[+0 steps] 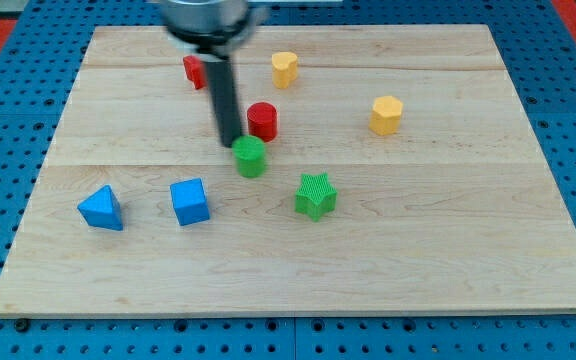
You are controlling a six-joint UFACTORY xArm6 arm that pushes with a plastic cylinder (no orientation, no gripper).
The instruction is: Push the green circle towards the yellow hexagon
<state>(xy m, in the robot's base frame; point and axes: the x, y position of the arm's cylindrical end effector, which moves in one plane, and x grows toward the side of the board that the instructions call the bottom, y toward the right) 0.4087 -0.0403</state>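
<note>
My tip (230,144) touches the green circle (251,157) at its upper-left edge, near the table (468,250) centre, probably placed to shove it rightward toward the yellow hexagon (386,115). There is no claw, only the rod.

Robotics lab bench, blue perforated base (8,110), wooden board (448,250), small coloured blocks
</note>
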